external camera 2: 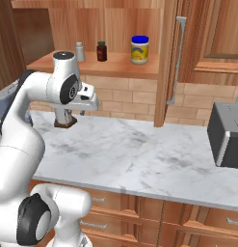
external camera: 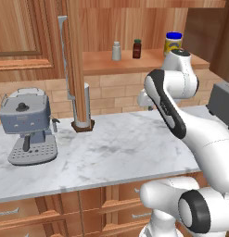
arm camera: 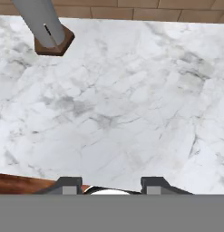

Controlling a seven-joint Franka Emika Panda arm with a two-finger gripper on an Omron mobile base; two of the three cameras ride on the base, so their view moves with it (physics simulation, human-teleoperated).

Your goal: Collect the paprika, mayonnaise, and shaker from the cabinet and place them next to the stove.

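Marble counter (arm camera: 131,99) lies under the gripper (arm camera: 112,186), fingers open, holding nothing. Up on the cabinet (external camera 2: 111,62) shelf stand the shaker (external camera 2: 80,51), then the paprika (external camera 2: 101,50) at its 3 o'clock, then the mayonnaise (external camera 2: 139,49) farther toward 3. A paper-towel roll (arm camera: 41,22) stands at 11 o'clock in the hand view; a coffee machine (external camera: 28,125) sits on the counter at 9 o'clock in the left base view.

Blue-lidded yellowish mayonnaise (external camera 2: 139,50), dark red-brown paprika (external camera 2: 101,51), grey-veined white marble counter (external camera 2: 139,154)
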